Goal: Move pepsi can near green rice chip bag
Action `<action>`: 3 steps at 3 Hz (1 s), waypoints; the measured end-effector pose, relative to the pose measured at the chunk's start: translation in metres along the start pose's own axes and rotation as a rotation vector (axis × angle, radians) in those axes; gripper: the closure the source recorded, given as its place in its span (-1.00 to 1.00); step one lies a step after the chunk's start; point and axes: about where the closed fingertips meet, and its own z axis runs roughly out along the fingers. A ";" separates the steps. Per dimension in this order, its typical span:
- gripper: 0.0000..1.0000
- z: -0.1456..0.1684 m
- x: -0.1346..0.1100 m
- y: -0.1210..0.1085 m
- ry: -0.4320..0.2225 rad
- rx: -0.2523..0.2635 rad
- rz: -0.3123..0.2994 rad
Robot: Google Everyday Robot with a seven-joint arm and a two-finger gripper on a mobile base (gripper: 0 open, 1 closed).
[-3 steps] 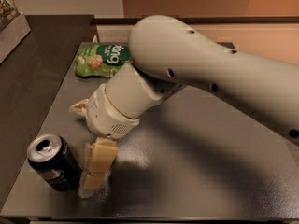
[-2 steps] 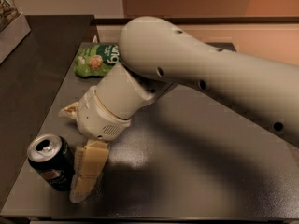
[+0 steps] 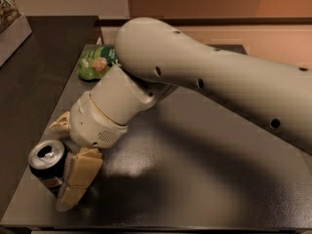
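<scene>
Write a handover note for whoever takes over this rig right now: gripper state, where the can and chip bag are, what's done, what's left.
Gripper: open, low at the front left of the table, fingers on either side of the pepsi can.
Pepsi can: upright on the table, not lifted.
Green rice chip bag: flat at the back left, partly hidden by the arm, well apart from the can.
Done: reach to the can.
Left: close, carry the can back, set it beside the bag.

table [image 3: 195,179] | pepsi can [image 3: 45,161] | green rice chip bag [image 3: 95,65] | gripper [image 3: 59,167] at can
</scene>
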 end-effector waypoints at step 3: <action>0.74 -0.033 -0.001 -0.023 -0.048 0.109 0.067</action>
